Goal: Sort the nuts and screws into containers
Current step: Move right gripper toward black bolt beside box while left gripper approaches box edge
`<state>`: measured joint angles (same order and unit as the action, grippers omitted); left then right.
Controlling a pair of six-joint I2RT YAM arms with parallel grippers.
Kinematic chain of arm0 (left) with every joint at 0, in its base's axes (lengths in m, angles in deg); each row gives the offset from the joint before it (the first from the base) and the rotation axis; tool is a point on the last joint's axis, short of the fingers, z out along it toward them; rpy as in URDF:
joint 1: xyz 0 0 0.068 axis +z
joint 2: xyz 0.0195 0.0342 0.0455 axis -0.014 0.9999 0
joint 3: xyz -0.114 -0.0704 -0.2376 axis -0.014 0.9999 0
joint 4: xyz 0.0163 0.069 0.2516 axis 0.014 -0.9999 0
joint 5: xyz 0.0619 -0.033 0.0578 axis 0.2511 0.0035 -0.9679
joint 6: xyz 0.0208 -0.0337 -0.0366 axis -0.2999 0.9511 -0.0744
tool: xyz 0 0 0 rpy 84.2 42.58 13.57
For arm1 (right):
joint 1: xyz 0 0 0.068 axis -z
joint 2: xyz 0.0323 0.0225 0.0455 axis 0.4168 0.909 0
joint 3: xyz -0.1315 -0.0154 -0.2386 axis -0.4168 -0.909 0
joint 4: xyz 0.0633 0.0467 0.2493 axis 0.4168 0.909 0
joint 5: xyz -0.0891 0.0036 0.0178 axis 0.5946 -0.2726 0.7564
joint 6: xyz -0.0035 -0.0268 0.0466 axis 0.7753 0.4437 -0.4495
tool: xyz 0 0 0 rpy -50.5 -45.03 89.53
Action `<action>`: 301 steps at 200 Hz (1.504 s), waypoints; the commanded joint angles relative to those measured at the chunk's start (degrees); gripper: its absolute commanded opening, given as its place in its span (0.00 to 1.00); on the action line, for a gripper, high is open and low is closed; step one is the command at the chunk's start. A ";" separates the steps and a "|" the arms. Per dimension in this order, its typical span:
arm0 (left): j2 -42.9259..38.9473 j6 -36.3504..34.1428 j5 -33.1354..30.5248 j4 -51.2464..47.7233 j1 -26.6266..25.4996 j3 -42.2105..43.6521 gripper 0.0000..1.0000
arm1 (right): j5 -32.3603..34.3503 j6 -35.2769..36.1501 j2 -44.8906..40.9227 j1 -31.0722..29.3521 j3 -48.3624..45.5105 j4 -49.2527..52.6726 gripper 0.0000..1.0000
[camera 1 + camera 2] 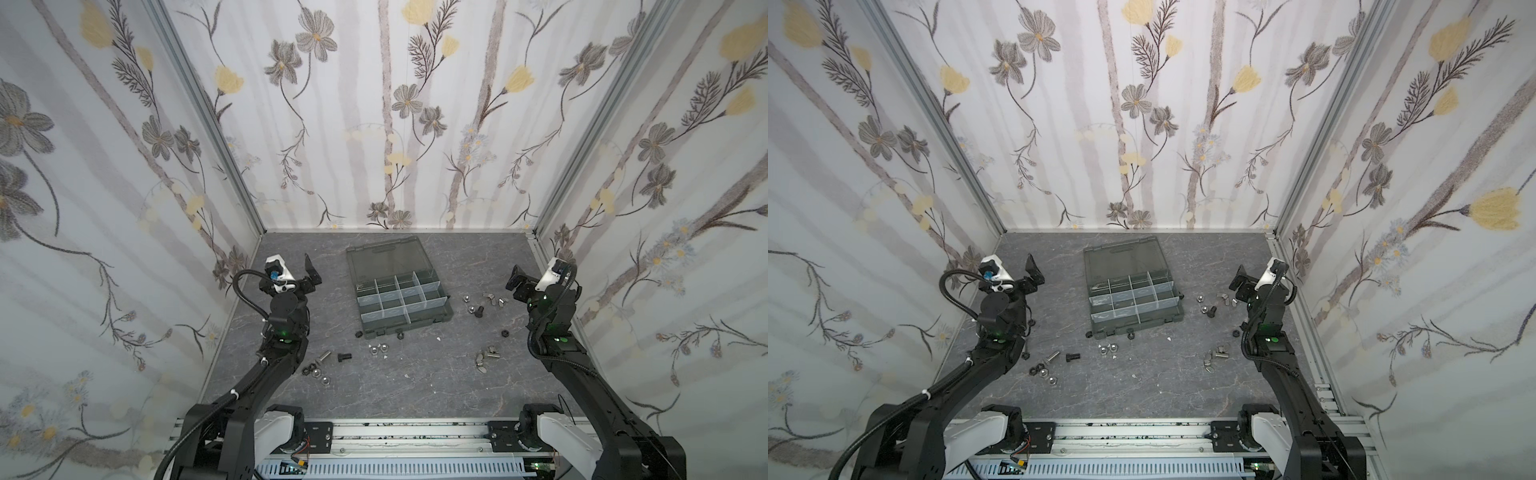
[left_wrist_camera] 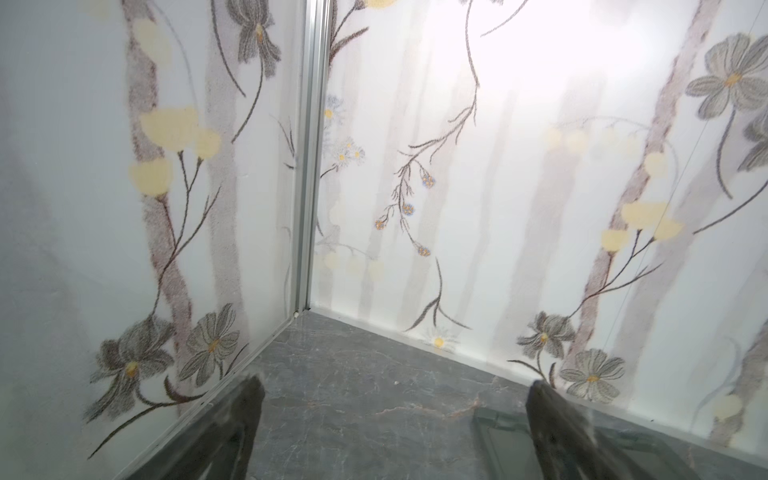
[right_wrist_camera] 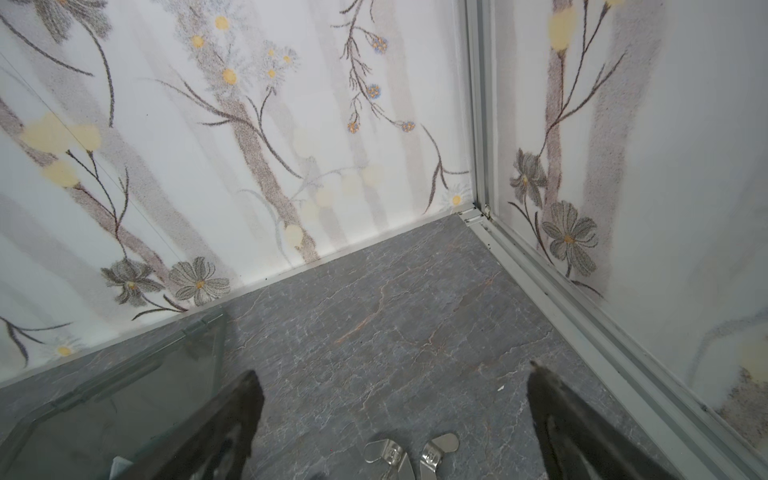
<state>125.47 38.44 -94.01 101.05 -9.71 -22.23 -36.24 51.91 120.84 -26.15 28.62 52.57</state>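
Jaws spread wide and empty, left gripper [image 2: 397, 386] and right gripper [image 3: 395, 370] are held either side of the containers [image 1: 390, 296]. Loose screws [image 1: 344, 356] and nuts [image 1: 375, 351] are scattered on the floor [image 1: 415, 374]; each is best pinched singly, low.

The right gripper [image 3: 395, 370] hangs over the grey marbled desk [image 3: 407, 286], its jaws spread wide with nothing held between them. Two silver wing nuts [image 3: 390, 455] lie on the desk between the jaws. A smoky lid [image 3: 124, 386] sits just beside one finger [image 3: 216, 424]. Flowered walls [image 3: 249, 124] stand beyond the gripper.
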 commanded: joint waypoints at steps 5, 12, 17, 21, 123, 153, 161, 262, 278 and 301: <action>-2.22 8.70 0.41 -31.14 -2.17 -12.43 1.00 | -4.50 -2.46 1.58 -1.07 2.67 9.97 1.00; -2.32 9.20 0.60 -36.07 -3.76 -15.62 1.00 | -5.08 -2.10 2.17 -1.33 3.21 11.10 1.00; -2.45 9.32 -0.02 -38.76 -5.35 -17.44 1.00 | -5.61 -1.73 2.72 -1.65 3.51 12.02 1.00; -2.50 9.32 -0.74 -40.62 -6.69 -18.70 1.00 | -6.01 -1.48 3.15 -1.87 3.70 12.68 1.00; 5.75 19.46 4.73 -60.28 -19.80 -26.19 1.00 | -9.18 0.27 21.21 -9.98 13.58 20.49 0.76; 4.80 22.56 5.29 -55.99 -21.27 -21.33 1.00 | -11.30 0.52 26.26 -10.30 16.59 20.35 0.72; 4.79 22.85 5.32 -55.07 -21.59 -20.38 1.00 | -11.91 0.53 27.63 -10.35 17.41 20.40 0.72; 8.63 23.44 7.07 -55.23 -21.70 -22.04 1.00 | -16.30 3.80 44.25 -15.30 28.57 23.15 0.73; 9.08 23.72 6.97 -55.44 -21.70 -22.54 1.00 | -16.90 4.38 45.58 -16.10 29.58 23.91 0.74; 9.36 23.74 6.64 -55.42 -21.74 -22.72 1.00 | -17.64 4.66 46.69 -17.33 30.42 24.12 0.74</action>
<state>134.47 60.82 -87.08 45.12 -31.46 -44.24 -52.53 55.30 166.50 -42.39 57.97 75.22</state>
